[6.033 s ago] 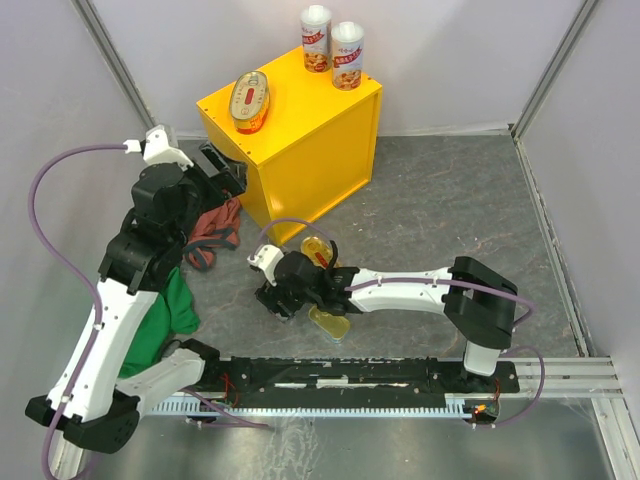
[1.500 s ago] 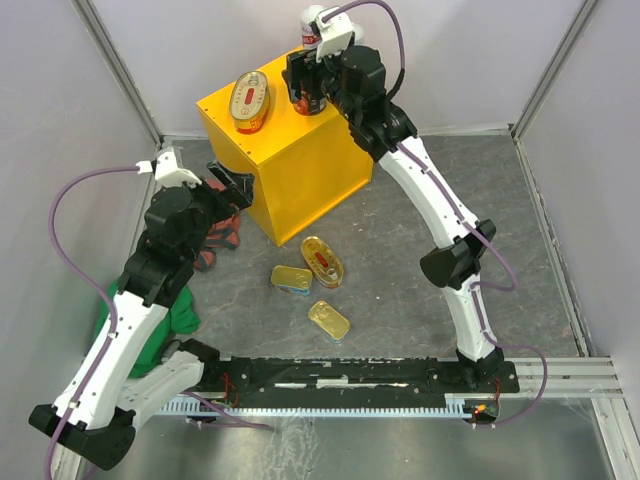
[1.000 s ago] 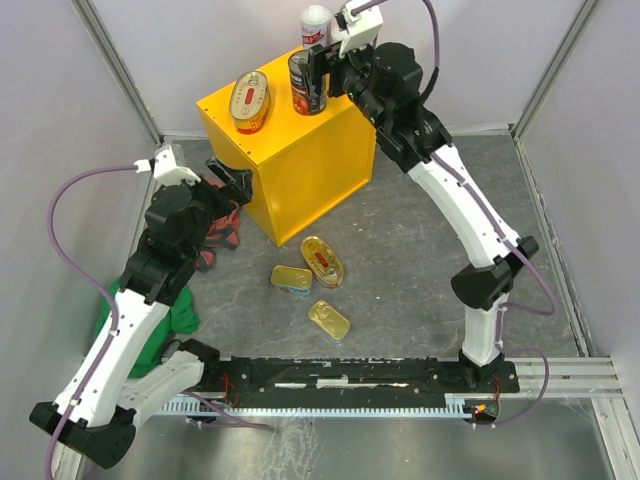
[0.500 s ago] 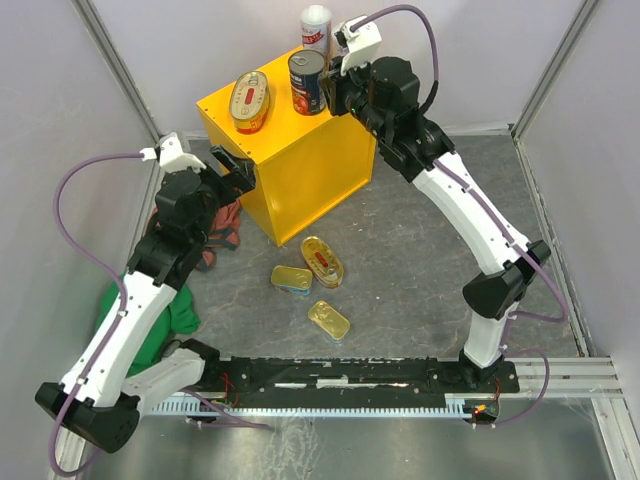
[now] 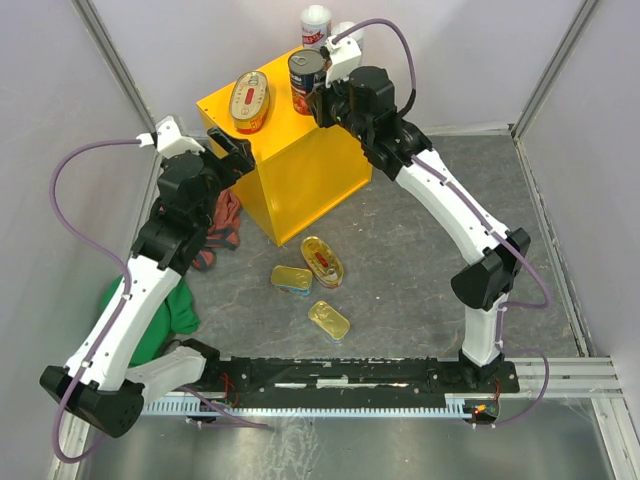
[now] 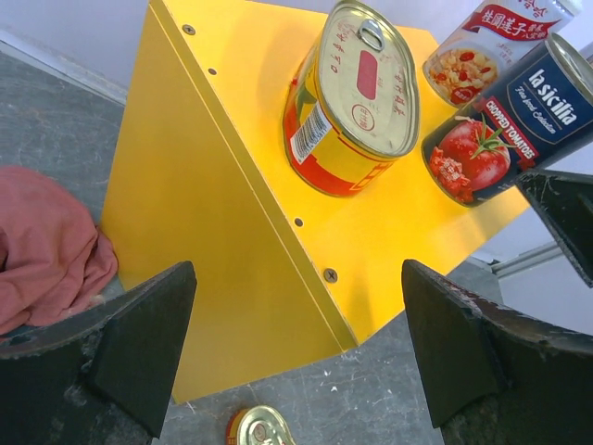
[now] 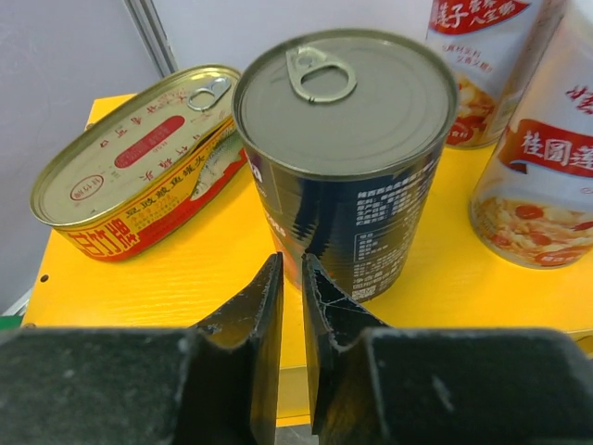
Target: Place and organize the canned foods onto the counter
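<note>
The counter (image 5: 310,175) carries four cans toward its back, likely to leave the front free. The left gripper (image 6: 296,278) hovers at the counter's left wall, jaws wide apart and empty. The right gripper (image 7: 291,264), fingers together on nothing, sits just before the upright dark can (image 7: 345,153) on the counter. Three gold tins (image 5: 322,261) lie on the floor before the counter, unplaced.

Pale lilac-grey panel walls (image 5: 450,50), joined at the 2 far corners by slanting metal posts (image 5: 547,66), enclosed a grey stone-patterned floor (image 5: 400,290), evenly lit, with a black mounting plate (image 5: 380,375) and a brushed metal ledge (image 5: 350,450) along the near edge.
</note>
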`<action>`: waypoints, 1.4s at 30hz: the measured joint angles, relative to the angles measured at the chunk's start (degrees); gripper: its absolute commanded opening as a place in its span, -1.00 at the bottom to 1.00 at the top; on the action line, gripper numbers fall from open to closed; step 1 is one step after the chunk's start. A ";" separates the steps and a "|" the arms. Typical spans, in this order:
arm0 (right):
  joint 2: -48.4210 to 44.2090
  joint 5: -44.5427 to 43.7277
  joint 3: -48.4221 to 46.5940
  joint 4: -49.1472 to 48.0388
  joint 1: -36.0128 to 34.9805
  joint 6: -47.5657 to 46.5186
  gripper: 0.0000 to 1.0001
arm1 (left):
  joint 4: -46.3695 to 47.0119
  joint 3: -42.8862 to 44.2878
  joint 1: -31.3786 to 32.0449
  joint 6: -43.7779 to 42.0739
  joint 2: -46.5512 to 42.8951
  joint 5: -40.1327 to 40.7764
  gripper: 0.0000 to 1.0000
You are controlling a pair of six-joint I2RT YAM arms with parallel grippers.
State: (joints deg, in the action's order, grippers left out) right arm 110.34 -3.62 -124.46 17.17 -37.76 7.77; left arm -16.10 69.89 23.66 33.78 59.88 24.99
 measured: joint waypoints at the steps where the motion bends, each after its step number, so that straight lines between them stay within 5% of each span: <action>1: 0.33 0.15 0.00 0.04 0.00 0.13 -0.57 | 0.02 0.24 0.00 -0.02 0.31 0.24 0.95; 26: 10.49 1.16 -8.72 0.48 1.42 0.52 -0.32 | 0.00 7.32 -1.75 -1.86 9.29 5.44 1.00; 42: 10.47 1.49 -8.96 0.94 -6.91 0.26 -0.21 | 0.00 7.43 -9.07 2.19 8.52 4.46 1.00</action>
State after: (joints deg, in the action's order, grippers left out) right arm 120.81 -2.13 -133.43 18.11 -44.66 8.03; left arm -16.10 77.32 14.59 35.97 68.40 29.45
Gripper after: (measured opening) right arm 0.391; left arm 0.997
